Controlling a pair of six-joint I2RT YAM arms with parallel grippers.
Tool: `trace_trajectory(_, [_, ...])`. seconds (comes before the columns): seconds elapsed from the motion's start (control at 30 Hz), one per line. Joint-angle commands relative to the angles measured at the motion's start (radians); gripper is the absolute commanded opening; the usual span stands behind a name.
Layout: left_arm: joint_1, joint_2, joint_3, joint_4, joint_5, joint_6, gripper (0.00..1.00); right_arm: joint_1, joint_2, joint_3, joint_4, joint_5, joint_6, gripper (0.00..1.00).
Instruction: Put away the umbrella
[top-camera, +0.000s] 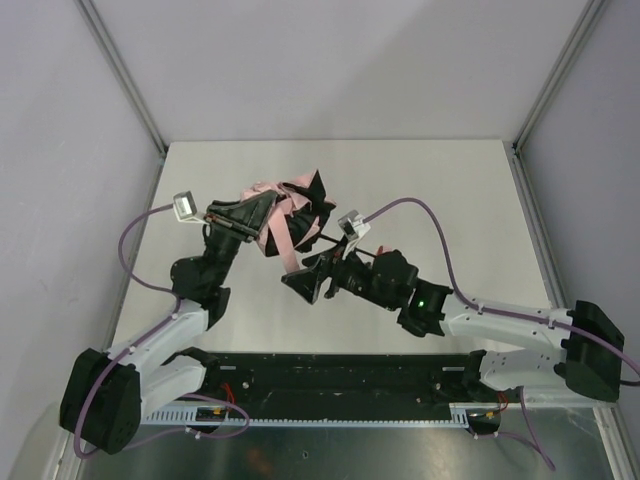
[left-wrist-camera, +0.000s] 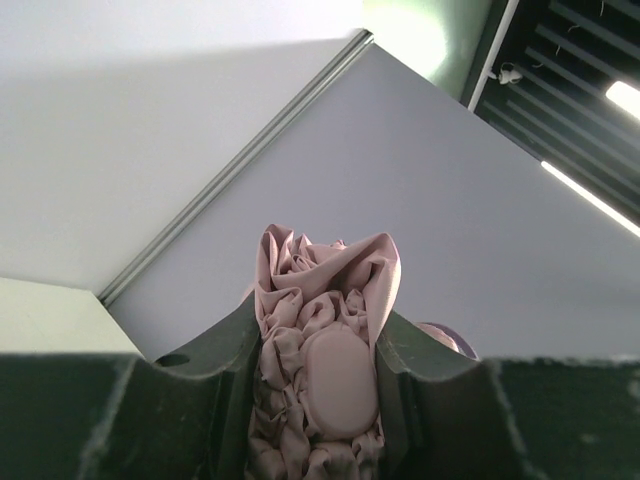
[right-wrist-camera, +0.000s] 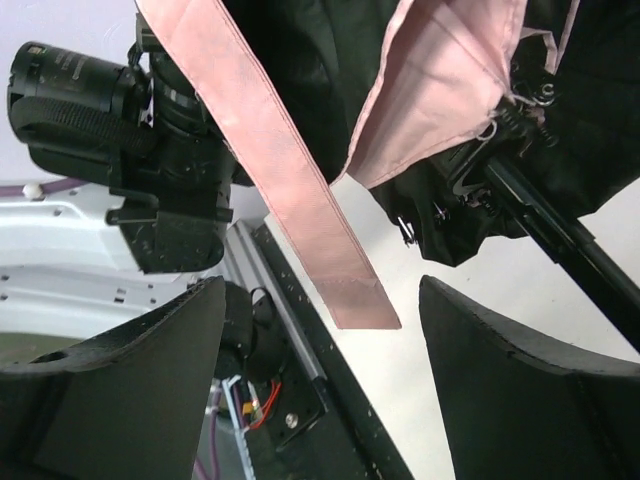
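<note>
Cloth (left-wrist-camera: 300, 290) from the umbrella (top-camera: 272, 190) is bunched up in our left gripper (left-wrist-camera: 318, 345). It squeezes the cloth tight, we think to keep the umbrella up off the table (top-camera: 430, 180). The strap (right-wrist-camera: 300, 200) hangs down in the middle. Our right gripper (right-wrist-camera: 320, 330) is wide apart and holds nothing. It may be set to grab the strap or the shaft (right-wrist-camera: 570, 245). We see no words to read.

White desk (top-camera: 440, 190), matte. 3 pale grey-lilac wall panels (top-camera: 330, 60) enclose it; 2 aluminium posts (top-camera: 122, 75) at rear corners. Overhead: bright strip lights (left-wrist-camera: 622, 98), dark slatted ceiling (left-wrist-camera: 570, 60).
</note>
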Motion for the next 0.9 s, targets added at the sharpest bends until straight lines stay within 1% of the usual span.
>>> trace_trajectory(0.0, [0.001, -0.044, 0.054, 0.189, -0.033, -0.071, 0.00, 0.037, 0.028, 0.005, 0.118, 0.179, -0.075, 0.81])
trace_trajectory(0.07, [0.001, -0.046, 0.058, 0.190, -0.028, -0.075, 0.00, 0.047, 0.035, 0.005, 0.119, 0.189, -0.094, 0.80])
trace_trajectory(0.1, [0.001, -0.047, 0.059, 0.190, -0.025, -0.076, 0.00, 0.049, 0.039, 0.005, 0.128, 0.171, -0.102, 0.77])
trace_trajectory(0.27, [-0.003, -0.038, 0.061, 0.203, -0.021, -0.086, 0.00, 0.067, 0.073, 0.005, 0.224, 0.091, -0.148, 0.62])
trace_trajectory(0.33, [-0.002, -0.032, 0.061, 0.211, -0.021, -0.088, 0.00, 0.068, 0.087, 0.005, 0.256, 0.075, -0.155, 0.50])
trace_trajectory(0.37, [-0.002, -0.031, 0.062, 0.213, -0.021, -0.085, 0.00, 0.068, 0.090, 0.005, 0.263, 0.070, -0.156, 0.42])
trace_trajectory(0.43, [-0.002, -0.028, 0.065, 0.215, -0.016, -0.069, 0.00, 0.070, 0.084, 0.009, 0.242, 0.058, -0.157, 0.19])
trace_trajectory(0.47, [-0.001, -0.026, 0.067, 0.215, -0.012, -0.055, 0.00, 0.071, 0.069, 0.017, 0.195, 0.064, -0.157, 0.09])
trace_trajectory(0.5, [0.000, -0.026, 0.067, 0.215, -0.005, -0.035, 0.00, 0.076, 0.044, 0.026, 0.135, 0.076, -0.158, 0.05])
trace_trajectory(0.53, [0.002, -0.028, 0.068, 0.214, 0.001, -0.010, 0.00, 0.083, 0.016, 0.033, 0.060, 0.094, -0.166, 0.02])
trace_trajectory(0.63, [0.006, -0.039, 0.072, 0.177, 0.036, 0.093, 0.00, 0.108, -0.098, 0.071, -0.219, 0.169, -0.204, 0.00])
trace_trajectory(0.7, [0.006, -0.051, 0.080, 0.130, 0.069, 0.175, 0.00, 0.126, -0.145, 0.124, -0.426, 0.227, -0.233, 0.00])
trace_trajectory(0.8, [0.000, -0.067, 0.095, 0.044, 0.106, 0.311, 0.00, 0.159, -0.139, 0.256, -0.736, 0.297, -0.270, 0.00])
trace_trajectory(0.87, [-0.004, -0.076, 0.093, 0.012, 0.121, 0.392, 0.00, 0.220, -0.096, 0.357, -0.892, 0.403, -0.290, 0.00])
